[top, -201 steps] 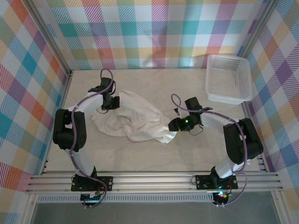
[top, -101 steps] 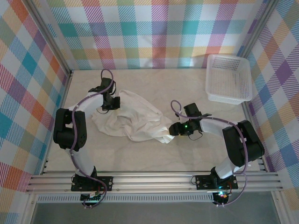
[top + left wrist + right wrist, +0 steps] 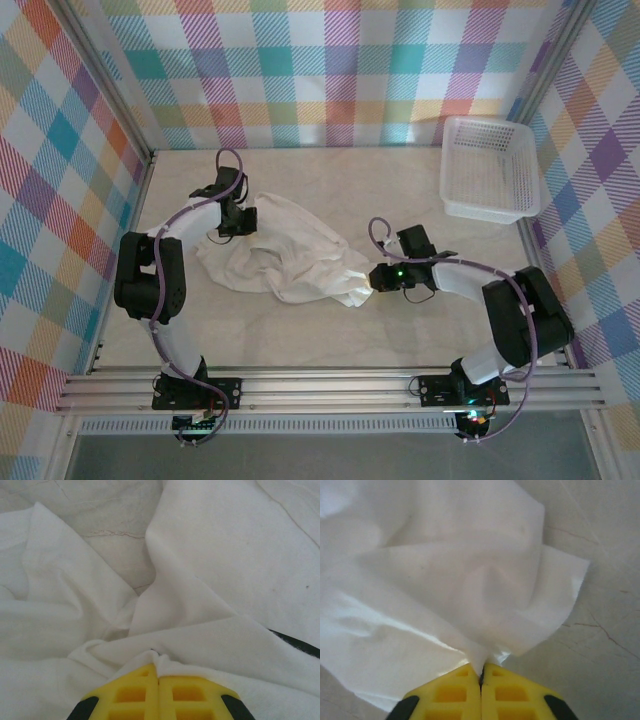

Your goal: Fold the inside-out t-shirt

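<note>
The inside-out t-shirt (image 3: 285, 255) lies crumpled in white folds on the marble-look table, between the two arms. My left gripper (image 3: 243, 218) rests at its far left edge, and in the left wrist view the yellow fingers (image 3: 131, 696) are shut on a pinched ridge of the t-shirt (image 3: 200, 605). My right gripper (image 3: 372, 281) sits at the shirt's near right corner. In the right wrist view its yellow fingers (image 3: 510, 696) are shut on a tuck of the t-shirt (image 3: 455, 580), which fans out ahead of them.
A white mesh basket (image 3: 489, 168) stands at the back right corner. Plaid walls close in the table on three sides. Bare tabletop (image 3: 330, 330) runs along the near edge in front of the shirt, and more lies between shirt and basket.
My right gripper has slid a little toward the near right and closed on the shirt's corner; it stood open before. The left arm and the rest of the shirt have stayed put.
</note>
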